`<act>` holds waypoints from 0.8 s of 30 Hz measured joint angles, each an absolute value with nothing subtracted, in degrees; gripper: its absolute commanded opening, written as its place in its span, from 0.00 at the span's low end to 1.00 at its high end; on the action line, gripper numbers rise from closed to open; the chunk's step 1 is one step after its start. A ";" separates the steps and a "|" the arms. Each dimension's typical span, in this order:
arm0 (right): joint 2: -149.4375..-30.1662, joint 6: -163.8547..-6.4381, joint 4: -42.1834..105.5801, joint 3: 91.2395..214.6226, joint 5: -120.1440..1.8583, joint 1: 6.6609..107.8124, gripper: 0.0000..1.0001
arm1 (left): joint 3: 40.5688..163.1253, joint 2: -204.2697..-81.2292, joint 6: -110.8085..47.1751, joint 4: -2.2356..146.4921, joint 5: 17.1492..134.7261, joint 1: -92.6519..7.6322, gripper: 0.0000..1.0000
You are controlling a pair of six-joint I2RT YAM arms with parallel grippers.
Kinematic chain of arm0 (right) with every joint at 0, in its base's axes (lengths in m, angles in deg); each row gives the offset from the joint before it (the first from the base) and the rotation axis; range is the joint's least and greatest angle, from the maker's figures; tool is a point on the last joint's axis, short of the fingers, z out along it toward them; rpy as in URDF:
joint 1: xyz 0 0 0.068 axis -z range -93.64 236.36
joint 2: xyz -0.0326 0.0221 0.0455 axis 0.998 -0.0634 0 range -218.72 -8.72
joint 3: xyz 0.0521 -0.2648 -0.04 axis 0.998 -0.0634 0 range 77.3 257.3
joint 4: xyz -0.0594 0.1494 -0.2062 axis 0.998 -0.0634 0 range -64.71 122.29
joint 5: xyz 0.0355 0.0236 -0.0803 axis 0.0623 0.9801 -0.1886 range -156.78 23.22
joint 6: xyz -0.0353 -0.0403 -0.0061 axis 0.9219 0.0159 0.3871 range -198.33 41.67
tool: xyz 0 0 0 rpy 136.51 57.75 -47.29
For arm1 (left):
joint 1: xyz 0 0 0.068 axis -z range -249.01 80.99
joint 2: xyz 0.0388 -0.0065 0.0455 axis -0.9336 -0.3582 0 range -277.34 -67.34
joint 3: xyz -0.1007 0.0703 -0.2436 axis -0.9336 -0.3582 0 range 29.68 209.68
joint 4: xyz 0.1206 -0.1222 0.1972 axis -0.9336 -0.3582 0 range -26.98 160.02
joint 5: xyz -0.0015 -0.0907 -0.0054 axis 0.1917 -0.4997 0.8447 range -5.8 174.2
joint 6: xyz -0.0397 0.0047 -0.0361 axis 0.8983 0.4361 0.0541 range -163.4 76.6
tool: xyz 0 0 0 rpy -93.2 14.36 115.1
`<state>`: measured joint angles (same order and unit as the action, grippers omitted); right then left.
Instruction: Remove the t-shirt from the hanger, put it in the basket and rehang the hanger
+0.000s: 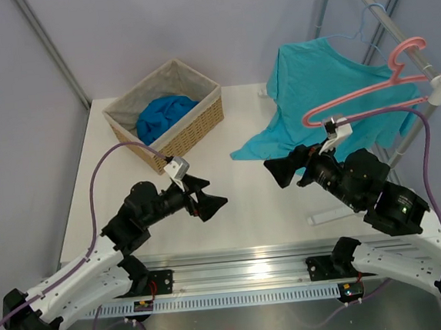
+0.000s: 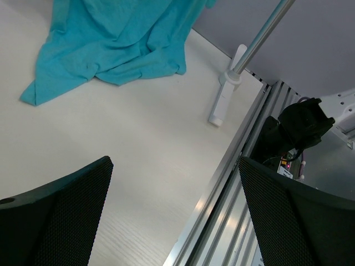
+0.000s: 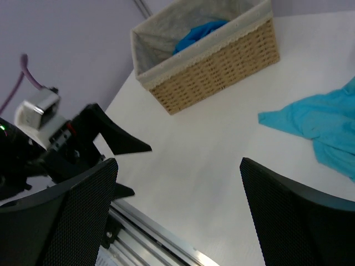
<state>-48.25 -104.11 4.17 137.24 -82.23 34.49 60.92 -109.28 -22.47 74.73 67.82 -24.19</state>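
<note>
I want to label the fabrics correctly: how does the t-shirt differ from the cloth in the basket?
The t-shirt is light teal; the cloth is a darker royal blue. The t-shirt hangs spread out, its hem trailing on the table; the cloth lies bunched inside the basket. Both are plain fabric, with no print visible.

Standing at the far left of a white tabletop [image 1: 247, 201]: a rectangular woven wicker basket [image 1: 194, 130] with pale fabric lining, holding a crumpled royal-blue cloth [image 1: 164, 116]. At far right, a grey metal clothes rack [image 2: 260, 39], white foot on the tabletop, carrying a thick pink plastic hanger [image 1: 353, 96].
</note>
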 measured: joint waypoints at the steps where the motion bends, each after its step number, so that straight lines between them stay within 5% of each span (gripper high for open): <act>1: -50.17 -104.13 3.69 140.15 -83.36 34.49 1.00 | 60.92 -110.00 -22.32 74.45 67.69 -24.19 0.99; 9: -69.84 -96.96 7.74 166.22 -95.67 34.38 1.00 | 57.27 -108.27 -21.05 76.02 67.64 -24.19 0.99; 16: -76.16 -81.60 23.63 163.56 -113.26 35.56 0.99 | 54.02 -108.20 -19.93 77.38 66.99 -24.15 0.99; 24: -81.65 -86.78 22.36 165.61 -113.22 53.55 1.00 | 53.32 -106.72 -19.41 77.34 66.81 -24.15 0.99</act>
<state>-81.65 -86.78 22.36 165.61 -113.22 53.55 53.32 -106.72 -19.41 77.34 66.81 -24.15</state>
